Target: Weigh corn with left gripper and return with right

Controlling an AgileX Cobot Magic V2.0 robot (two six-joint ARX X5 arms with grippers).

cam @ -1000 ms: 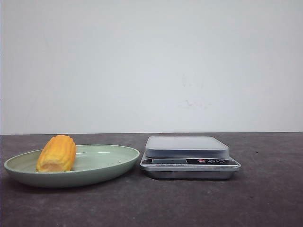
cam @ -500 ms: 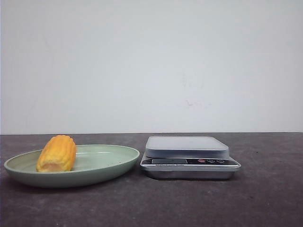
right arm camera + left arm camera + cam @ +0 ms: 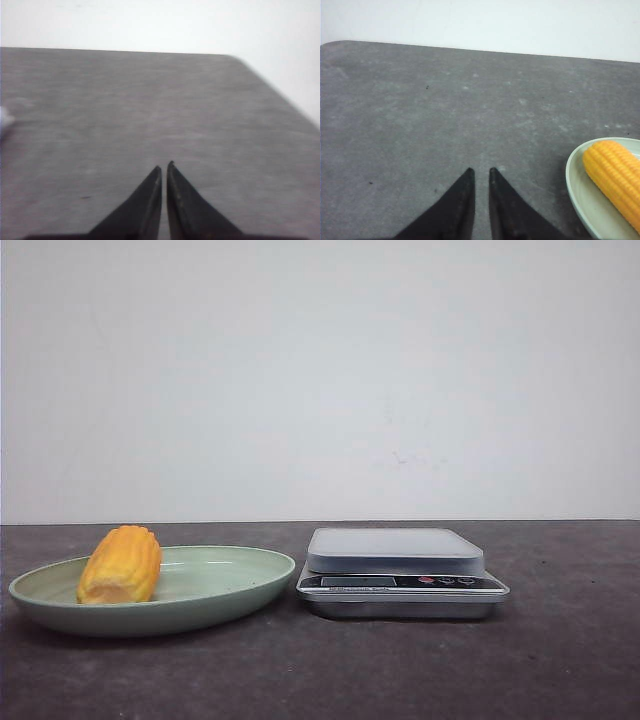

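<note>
the corn [image 3: 120, 565] lies on its side in the left part of a pale green plate [image 3: 225, 592], on the dark grey table [image 3: 560, 660]. just right of the plate sits a silver kitchen scale [image 3: 400, 570] w/ a bare platform; plate rim & scale nearly touch.

left end effector [image 3: 480, 173] is clenched, tips almost together w/ only a thin slit, holding nothing, over bare table beside the plate. corn shows at the edge of that wrist view.

right end effector [image 3: 164, 166] also clenched, empty, over bare table.
</note>
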